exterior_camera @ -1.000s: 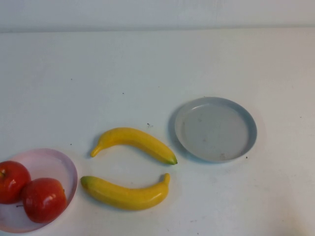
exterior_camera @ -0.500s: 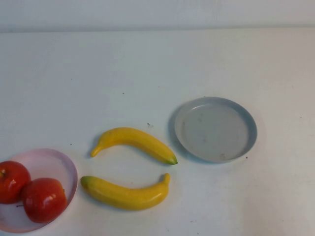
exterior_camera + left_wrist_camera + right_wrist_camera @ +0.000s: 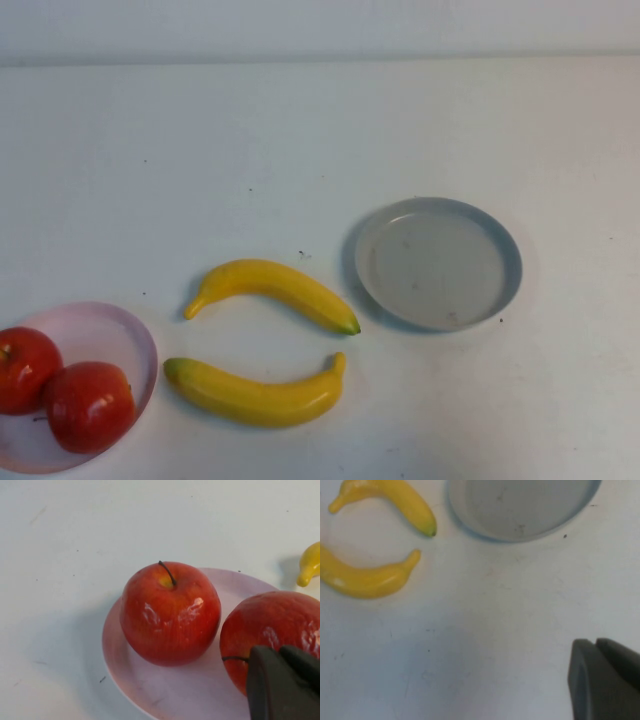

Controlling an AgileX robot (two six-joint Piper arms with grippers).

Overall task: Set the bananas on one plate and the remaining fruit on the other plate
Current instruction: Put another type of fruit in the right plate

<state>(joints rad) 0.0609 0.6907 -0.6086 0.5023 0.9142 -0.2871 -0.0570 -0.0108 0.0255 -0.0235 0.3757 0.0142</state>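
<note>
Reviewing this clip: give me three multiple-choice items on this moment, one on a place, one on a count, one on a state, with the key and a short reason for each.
1. Where are the two apples?
A. On the grey-blue plate
B. On the pink plate
C. On the bare table

2. How many bananas lie on the table?
A. One
B. Two
C. Three

3. What is the state of the grey-blue plate?
A. Empty
B. Holding one banana
C. Holding an apple

Key:
1 B: both apples sit on the pink plate at the table's near left.
2 B: one banana and a second banana lie on the table between the plates.
3 A: the grey-blue plate has nothing on it.

The left gripper is shut on the near side of the apples; the right gripper is shut over bare table near the grey-blue plate.
</note>
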